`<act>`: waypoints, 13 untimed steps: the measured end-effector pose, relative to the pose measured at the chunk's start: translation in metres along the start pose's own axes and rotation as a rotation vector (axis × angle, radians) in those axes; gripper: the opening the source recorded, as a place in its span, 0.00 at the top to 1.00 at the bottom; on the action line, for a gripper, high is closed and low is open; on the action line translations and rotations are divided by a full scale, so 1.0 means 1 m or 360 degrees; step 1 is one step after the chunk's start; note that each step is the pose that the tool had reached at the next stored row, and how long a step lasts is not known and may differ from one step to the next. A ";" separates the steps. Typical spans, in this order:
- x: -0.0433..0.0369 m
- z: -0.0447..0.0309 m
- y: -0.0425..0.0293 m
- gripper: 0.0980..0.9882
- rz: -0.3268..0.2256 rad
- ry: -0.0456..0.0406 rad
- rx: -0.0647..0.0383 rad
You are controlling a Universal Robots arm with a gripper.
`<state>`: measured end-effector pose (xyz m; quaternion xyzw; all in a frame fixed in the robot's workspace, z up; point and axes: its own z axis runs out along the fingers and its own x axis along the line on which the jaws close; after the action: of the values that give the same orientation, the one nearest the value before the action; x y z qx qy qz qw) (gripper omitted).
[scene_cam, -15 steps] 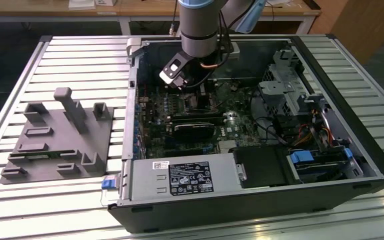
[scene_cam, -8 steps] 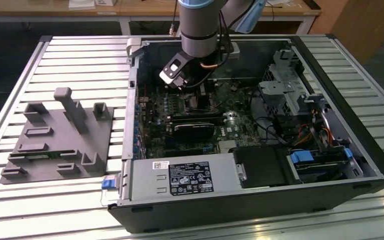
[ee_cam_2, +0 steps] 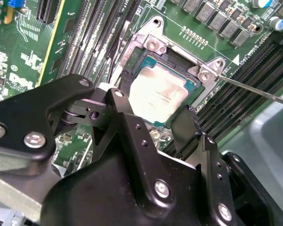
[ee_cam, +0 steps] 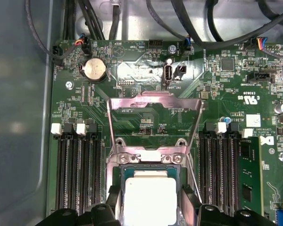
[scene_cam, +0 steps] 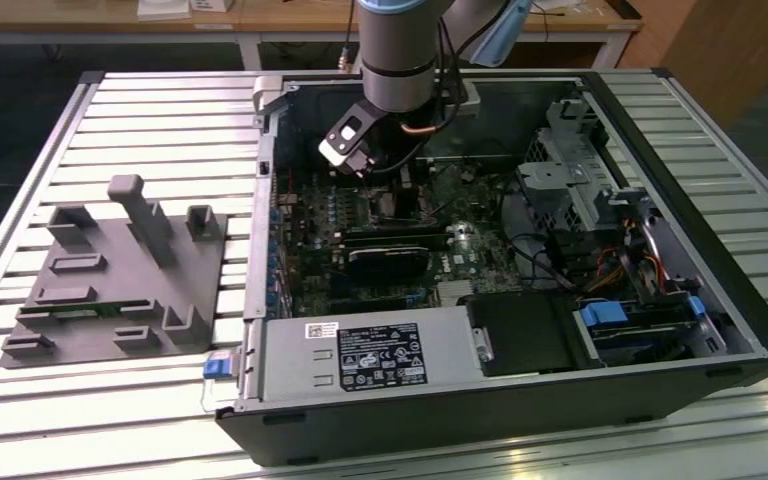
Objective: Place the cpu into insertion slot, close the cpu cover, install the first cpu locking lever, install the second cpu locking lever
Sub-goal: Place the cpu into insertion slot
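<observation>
The cpu [ee_cam_2: 162,94] [ee_cam: 148,200] is a small flat square chip with a pale, satiny metal face and rounded corners, and it lies level inside the insertion slot [ee_cam: 132,155]. A narrow dark border of the socket shows round its edges. The slot has a silvery metal rim with screw heads at two corners and sits in the glossy green circuit board [ee_cam: 226,94].

The cpu cover [ee_cam: 153,100], a thin bright metal frame with a cut-out middle, stands tilted up from the slot's far edge and is not closed. A thin wire locking lever [ee_cam_2: 254,89] juts out from one corner of the socket, clear of the board.

The gripper [ee_cam_2: 155,101] hangs just above the chip. Its matte black fingers [ee_cam_2: 186,127] stand on two opposite sides, set slightly wider than the cpu, with a thin gap at each edge and nothing held.

Long black ribbed memory slots [ee_cam: 80,174] run on both sides of the socket, and a round coin battery [ee_cam: 93,70] lies beyond the cover.

In the exterior view the arm [scene_cam: 398,50] reaches down into an open black computer case [scene_cam: 704,330] on a slatted metal table [scene_cam: 157,110], with a grey moulded fixture [scene_cam: 117,270] on the exterior view's left
</observation>
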<state>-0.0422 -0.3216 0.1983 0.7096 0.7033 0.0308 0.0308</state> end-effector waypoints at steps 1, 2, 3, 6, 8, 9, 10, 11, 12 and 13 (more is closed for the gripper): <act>0.0000 -0.0016 0.0001 0.42 0.0000 0.0000 0.0000; 0.0000 -0.0032 0.0003 0.42 0.0000 0.0000 0.0000; 0.0000 -0.0035 0.0003 0.42 0.0000 0.0000 0.0000; 0.0000 -0.0035 0.0003 0.42 0.0000 0.0000 -0.0001; 0.0000 -0.0035 0.0003 0.42 0.0000 0.0000 -0.0001; 0.0000 -0.0036 0.0003 0.42 0.0000 -0.0001 -0.0001; 0.0000 -0.0036 0.0003 0.43 0.0000 -0.0001 -0.0001; 0.0000 -0.0036 0.0003 0.43 0.0000 -0.0001 -0.0001; 0.0000 -0.0036 0.0003 0.51 0.0000 -0.0001 -0.0001; 0.0000 -0.0036 0.0003 0.58 0.0000 -0.0001 -0.0001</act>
<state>-0.0422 -0.3216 0.2019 0.7095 0.7033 0.0309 0.0314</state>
